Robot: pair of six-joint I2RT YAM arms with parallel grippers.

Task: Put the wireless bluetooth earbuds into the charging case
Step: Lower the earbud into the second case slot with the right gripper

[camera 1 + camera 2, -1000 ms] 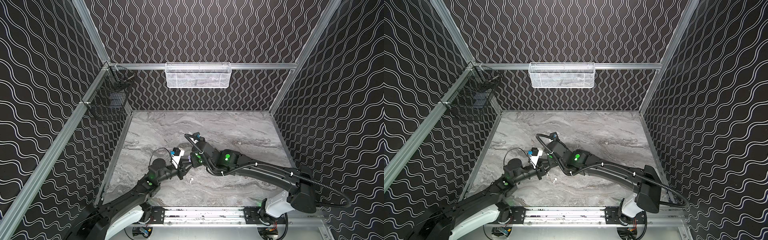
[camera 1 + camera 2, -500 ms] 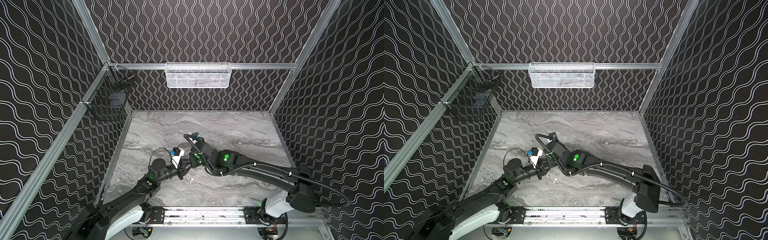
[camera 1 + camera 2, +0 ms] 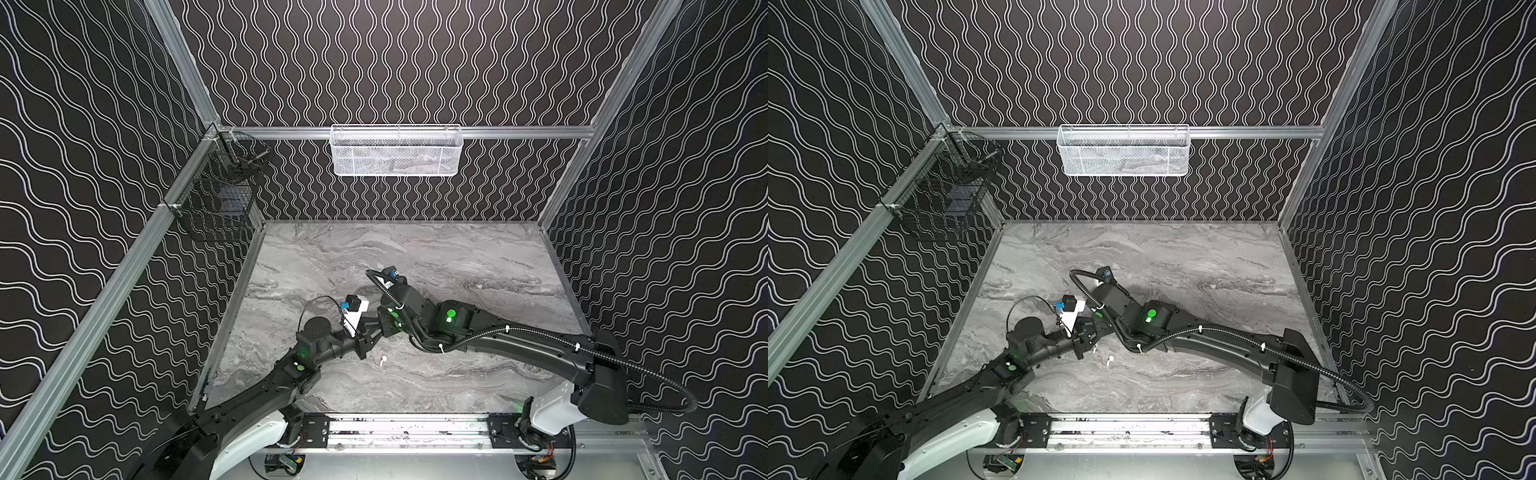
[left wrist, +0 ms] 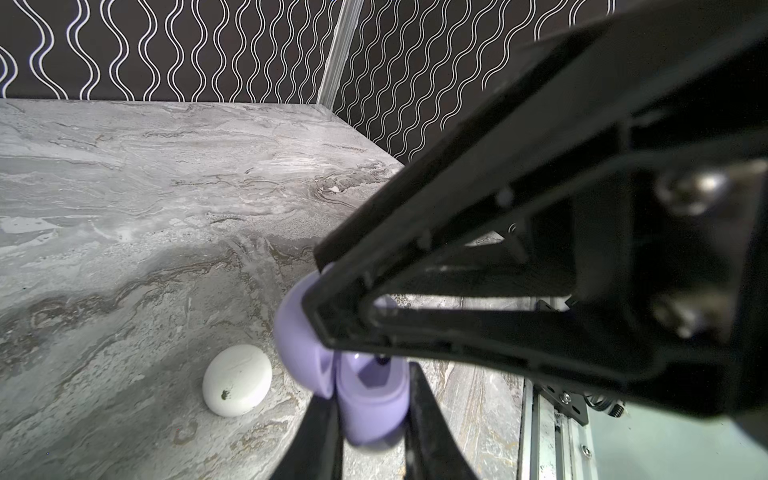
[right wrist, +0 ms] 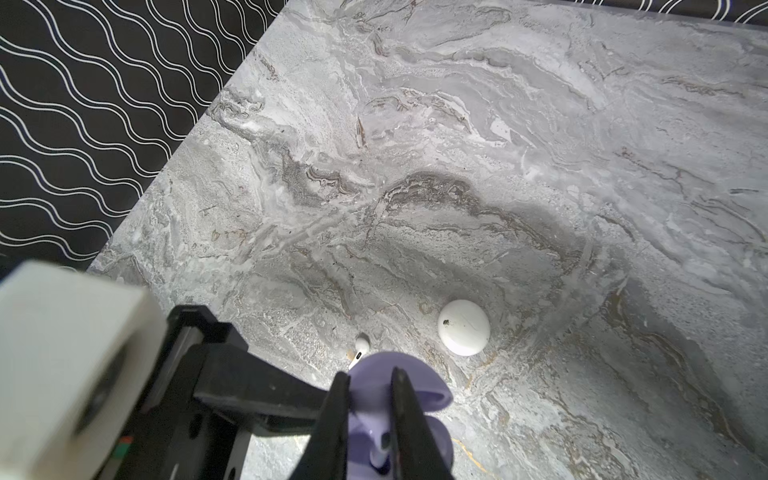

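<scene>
Lying nr open lilac case: tiny white earbud.

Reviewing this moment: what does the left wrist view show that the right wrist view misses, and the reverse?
Only the left wrist view: the right pincer from the side, its tip at the lid of the lilac case, and the front rail. Only the right wrist view: a white earbud on the table near that case, and the left arm's white camera housing. Both: the open lilac case gripped by the left pincer, and the closed white case on the table.
</scene>
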